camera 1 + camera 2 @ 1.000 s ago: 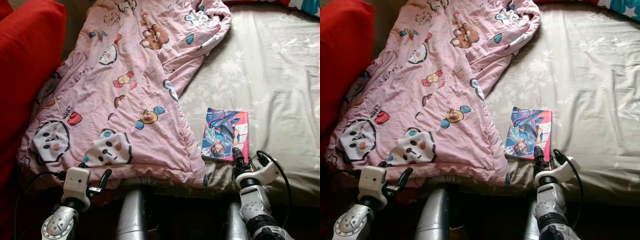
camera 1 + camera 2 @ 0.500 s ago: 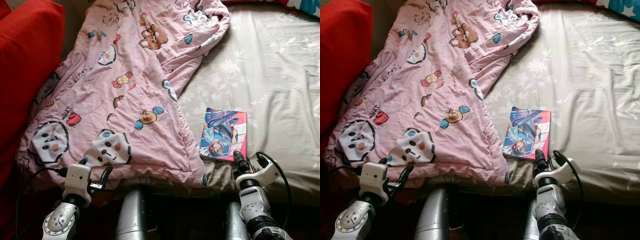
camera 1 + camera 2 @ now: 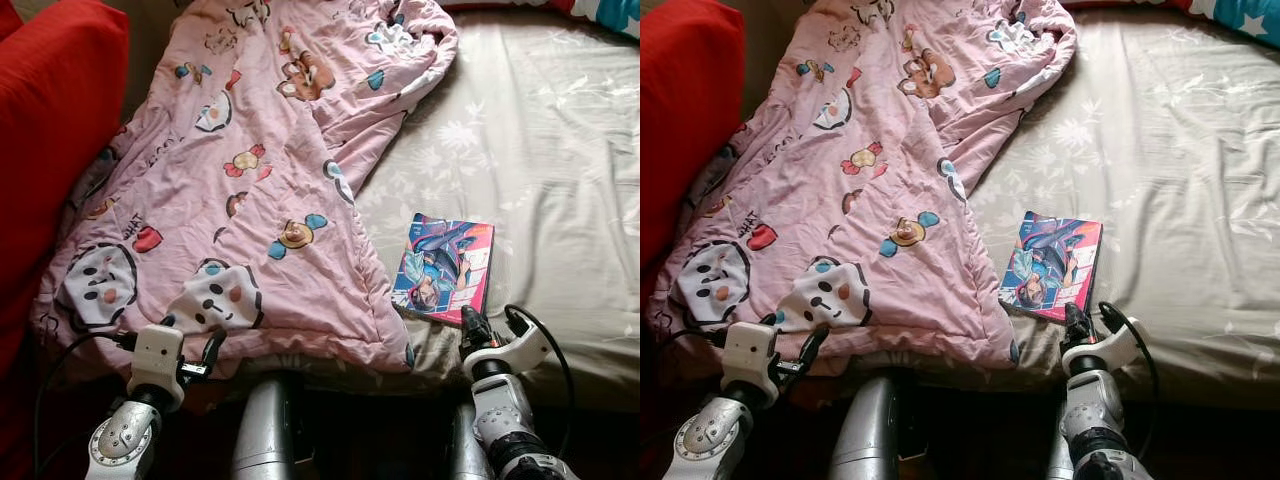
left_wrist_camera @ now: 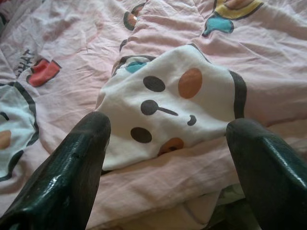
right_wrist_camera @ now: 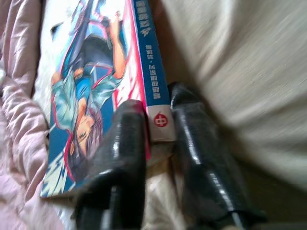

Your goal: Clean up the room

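A colourful comic book (image 3: 443, 265) lies on the beige bed sheet (image 3: 560, 150), beside the edge of a pink cartoon-print blanket (image 3: 250, 180). My right gripper (image 3: 470, 328) is shut on the book's near corner; in the right wrist view its fingers (image 5: 129, 139) sit on either side of the spine end of the book (image 5: 91, 96). My left gripper (image 3: 205, 355) stands open at the near edge of the blanket. In the left wrist view its fingers (image 4: 76, 163) frame a white face print on the blanket (image 4: 182, 96) without touching it.
A big red cushion (image 3: 50, 130) rises along the left side of the bed. The blanket covers the left half of the mattress, bunched at the far end. The sheet right of the book is bare. The bed's front edge runs just before my arms.
The book has turned: its near end has swung to the left and it now lies askew. My right gripper has drawn slightly back and left with it. The left gripper has barely moved.
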{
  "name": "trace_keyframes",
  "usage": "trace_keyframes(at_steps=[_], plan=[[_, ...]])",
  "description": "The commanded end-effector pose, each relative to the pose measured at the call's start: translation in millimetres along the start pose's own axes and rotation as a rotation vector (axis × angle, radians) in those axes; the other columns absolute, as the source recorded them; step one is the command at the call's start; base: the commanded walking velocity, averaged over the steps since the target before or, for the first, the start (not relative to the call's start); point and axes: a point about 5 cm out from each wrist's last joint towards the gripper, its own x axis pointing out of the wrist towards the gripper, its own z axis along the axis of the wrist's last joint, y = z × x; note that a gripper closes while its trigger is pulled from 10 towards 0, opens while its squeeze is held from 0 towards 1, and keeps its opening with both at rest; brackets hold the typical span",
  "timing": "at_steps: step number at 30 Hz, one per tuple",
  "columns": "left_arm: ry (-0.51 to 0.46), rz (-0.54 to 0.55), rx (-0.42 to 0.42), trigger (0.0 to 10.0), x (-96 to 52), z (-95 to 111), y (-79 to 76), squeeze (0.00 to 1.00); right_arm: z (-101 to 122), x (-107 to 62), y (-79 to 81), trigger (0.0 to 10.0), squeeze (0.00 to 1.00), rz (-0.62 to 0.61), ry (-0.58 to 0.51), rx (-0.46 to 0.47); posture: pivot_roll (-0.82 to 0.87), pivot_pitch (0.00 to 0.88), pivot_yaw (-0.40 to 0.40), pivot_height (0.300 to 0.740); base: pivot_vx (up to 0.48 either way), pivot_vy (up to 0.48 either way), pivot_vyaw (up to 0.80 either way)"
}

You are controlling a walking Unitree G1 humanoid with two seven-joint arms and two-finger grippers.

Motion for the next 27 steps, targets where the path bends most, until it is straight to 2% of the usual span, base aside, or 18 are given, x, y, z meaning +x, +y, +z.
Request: trace_keyframes(at_steps=[1, 4, 7, 13, 15, 19, 24, 25, 26, 27], plan=[[0.032, 0.014, 0.018, 10.0, -3.7, -8, 2.7, 0.00, -29, -8.7, -2.0, 0.0, 0.00, -0.029, 0.125, 0.003, 0.09, 0.182, 0.174, 0.576, 0.000, 0.000, 0.00], [0.028, 0.023, 0.012, 10.0, -0.1, -8, 2.0, 0.00, -23, -5.6, 0.8, 0.0, 0.00, -0.004, 0.122, -0.092, 0.08, 0.170, 0.161, 0.576, 0.000, 0.000, 0.00], [0.024, 0.028, 0.002, 10.0, 4.3, -9, -1.2, 0.00, -14, -1.1, 8.2, 0.0, 0.00, 0.056, 0.087, -0.149, 0.07, 0.154, 0.145, 0.576, 0.000, 0.000, 0.00], [0.012, 0.044, -0.021, 10.0, 12.5, -11, -8.6, 0.00, 3, 2.2, 9.1, 0.0, 0.00, 0.070, 0.008, -0.210, 0.05, 0.123, 0.112, 0.576, 0.000, 0.000, 0.00], [0.006, 0.058, -0.031, 10.0, 15.7, -11, -9.3, 0.00, 14, -0.2, 4.1, 0.0, 0.00, 0.048, -0.055, -0.282, 0.04, 0.110, 0.101, 0.576, 0.000, 0.000, 0.00], [0.005, 0.069, -0.038, 10.0, 17.7, -13, -10.4, 0.00, 25, -3.5, -1.1, 0.0, 0.00, 0.014, -0.116, -0.353, 0.03, 0.085, 0.082, 0.576, 0.000, 0.000, 0.00], [0.009, 0.098, -0.053, 10.0, 19.1, -18, -10.5, 0.00, 37, -8.5, 5.9, 0.0, 0.00, 0.054, -0.195, -0.541, 0.01, 0.056, 0.059, 0.576, 0.000, 0.000, 0.00], [0.011, 0.104, -0.057, 10.0, 19.1, -20, -10.6, 0.00, 39, -9.4, 9.4, 0.7, 0.00, 0.075, -0.206, -0.597, 0.01, 0.050, 0.052, 0.576, 0.000, 0.000, 0.00], [0.012, 0.106, -0.059, 10.0, 19.1, -20, -10.6, 0.00, 39, -9.8, 10.9, 0.7, 0.00, 0.086, -0.209, -0.618, 0.01, 0.050, 0.052, 0.576, 0.000, 0.000, 0.00], [0.015, 0.111, -0.063, 10.0, 18.8, -21, -11.0, 0.00, 40, -10.1, 12.8, 5.4, 0.00, 0.097, -0.213, -0.641, 0.00, 0.040, 0.045, 0.576, 0.000, 0.000, 0.00]])
